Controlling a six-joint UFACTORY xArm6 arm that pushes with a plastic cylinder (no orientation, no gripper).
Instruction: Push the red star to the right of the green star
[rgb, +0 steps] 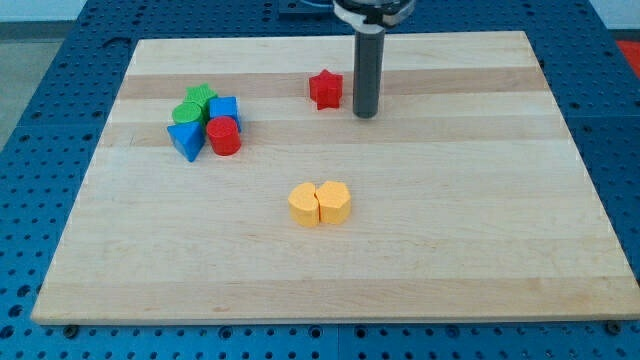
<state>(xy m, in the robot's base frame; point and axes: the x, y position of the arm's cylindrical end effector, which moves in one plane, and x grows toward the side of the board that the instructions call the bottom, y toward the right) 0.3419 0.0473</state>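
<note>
The red star (325, 89) lies on the wooden board near the view's top, just left of centre. The green star (201, 98) sits further to the view's left, at the top of a tight cluster of blocks. My tip (366, 114) rests on the board just to the right of the red star, with a small gap between them. The rod rises straight up out of the view's top.
Clustered with the green star are a green round block (186, 113), a blue cube (224, 108), a blue triangle (186, 139) and a red cylinder (224, 136). Two yellow blocks (320, 203) touch each other at mid-board. The wooden board (480, 220) lies on a blue perforated table.
</note>
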